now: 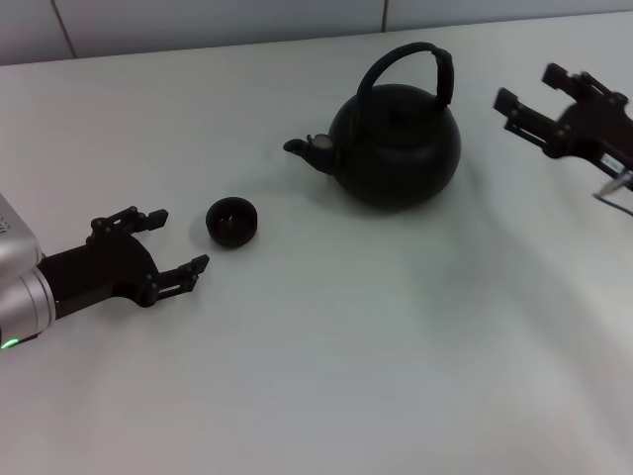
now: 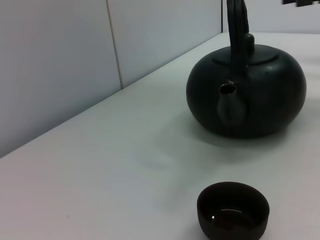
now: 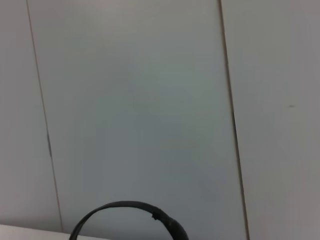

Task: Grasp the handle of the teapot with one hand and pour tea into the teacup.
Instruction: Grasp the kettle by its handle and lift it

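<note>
Head cam looks down; wrist cams low, all sharing teapot.

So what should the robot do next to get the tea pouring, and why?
Probably move the right gripper toward the tall black arched handle of the round matte black teapot. That gripper is open, empty and nearest, beside it. The left gripper waits open beside the tiny black teacup.
</note>
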{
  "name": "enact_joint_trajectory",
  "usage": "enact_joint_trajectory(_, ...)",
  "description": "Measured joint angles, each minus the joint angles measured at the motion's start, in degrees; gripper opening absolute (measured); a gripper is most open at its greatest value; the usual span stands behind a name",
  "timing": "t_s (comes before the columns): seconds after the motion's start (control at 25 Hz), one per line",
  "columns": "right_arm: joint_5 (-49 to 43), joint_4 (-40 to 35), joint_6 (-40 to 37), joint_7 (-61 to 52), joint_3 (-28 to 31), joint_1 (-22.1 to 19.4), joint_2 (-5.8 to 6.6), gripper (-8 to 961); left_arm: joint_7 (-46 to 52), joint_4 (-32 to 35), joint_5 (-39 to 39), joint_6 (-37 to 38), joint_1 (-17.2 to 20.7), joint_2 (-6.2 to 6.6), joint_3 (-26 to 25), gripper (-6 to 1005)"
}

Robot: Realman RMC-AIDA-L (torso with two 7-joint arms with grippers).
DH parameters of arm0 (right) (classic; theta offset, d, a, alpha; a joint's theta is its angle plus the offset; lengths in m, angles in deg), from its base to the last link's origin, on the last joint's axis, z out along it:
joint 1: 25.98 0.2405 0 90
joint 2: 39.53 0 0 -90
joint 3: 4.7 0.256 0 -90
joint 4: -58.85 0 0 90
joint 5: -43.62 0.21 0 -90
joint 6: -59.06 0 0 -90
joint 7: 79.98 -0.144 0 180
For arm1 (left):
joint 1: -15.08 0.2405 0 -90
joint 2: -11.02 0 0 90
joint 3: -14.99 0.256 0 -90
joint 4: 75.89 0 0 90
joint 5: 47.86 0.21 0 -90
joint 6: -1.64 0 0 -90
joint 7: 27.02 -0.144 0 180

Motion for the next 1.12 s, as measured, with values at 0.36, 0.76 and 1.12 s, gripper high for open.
enact_joint_trajectory(0.36, -0.2, 1.4, 5.1, 0.0, -1.5, 4.2, -0.07, 824, 0.2, 0.2, 0.0, 0.2, 0.0, -0.05, 0.0, 800)
enact_joint_trajectory(0.76, -0.1, 2.8, 9.2, 0.0, -2.5, 7.2, -0.08, 822, 0.6, 0.3, 0.1, 0.4, 0.1, 0.17, 0.0, 799)
enact_joint_trajectory(1.12, -0.2, 3.7, 13.8, 0.0, -4.0, 9.9, -0.09, 823, 0.6, 0.3, 0.1, 0.4, 0.2, 0.20, 0.0, 799)
